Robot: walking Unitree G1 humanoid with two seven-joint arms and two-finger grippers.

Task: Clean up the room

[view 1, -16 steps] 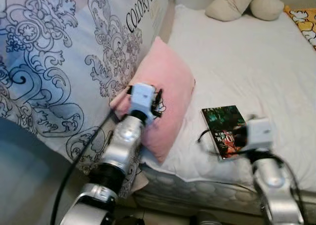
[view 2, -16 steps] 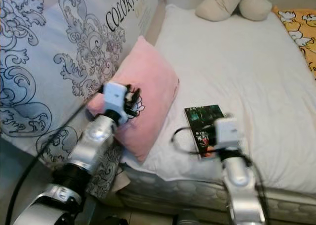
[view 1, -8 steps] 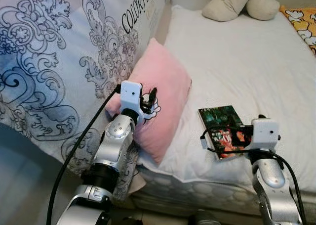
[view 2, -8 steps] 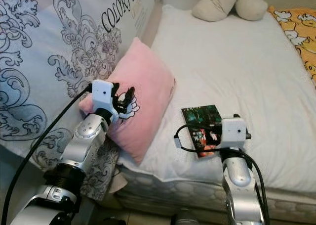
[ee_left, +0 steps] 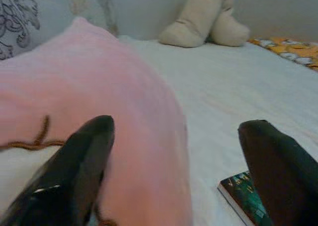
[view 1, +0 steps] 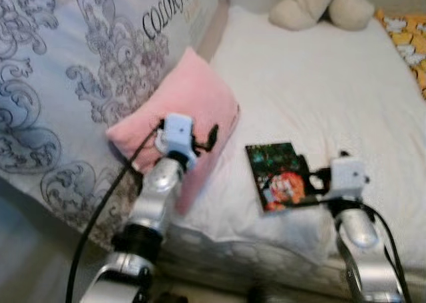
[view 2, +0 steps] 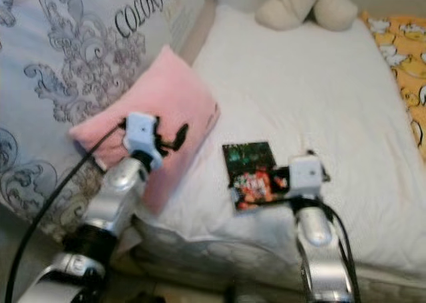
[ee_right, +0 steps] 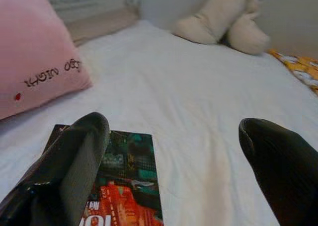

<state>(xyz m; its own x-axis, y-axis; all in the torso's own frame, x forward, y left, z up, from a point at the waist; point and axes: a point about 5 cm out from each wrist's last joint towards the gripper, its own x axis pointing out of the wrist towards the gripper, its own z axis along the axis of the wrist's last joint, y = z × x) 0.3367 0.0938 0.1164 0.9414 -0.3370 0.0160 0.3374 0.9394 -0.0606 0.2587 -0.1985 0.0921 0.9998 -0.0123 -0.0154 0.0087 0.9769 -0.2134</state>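
Observation:
A pink pillow [view 1: 180,110] leans against a patterned duvet at the bed's left side. My left gripper [view 1: 210,136] hovers open over the pillow's near right edge; in the left wrist view its fingertips [ee_left: 79,161] stand wide apart with the pillow [ee_left: 109,116] just below them. A dark book [view 1: 276,175] with a green and red cover lies flat on the white mattress [view 1: 319,90]. My right gripper [view 1: 311,178] is open at the book's near right corner, empty; the book [ee_right: 124,186] shows beneath its fingers [ee_right: 69,166].
A grey-blue duvet [view 1: 60,96] with scroll patterns covers the left. A beige plush toy [view 1: 319,6] sits at the bed's far end. A yellow patterned blanket [view 1: 407,40] lies at the far right. The mattress's front edge [view 1: 266,256] runs below the book.
The whole picture has shifted and blurred, so the camera moved. The left gripper now sits nearer the pillow's right edge. The right gripper stays at the book.

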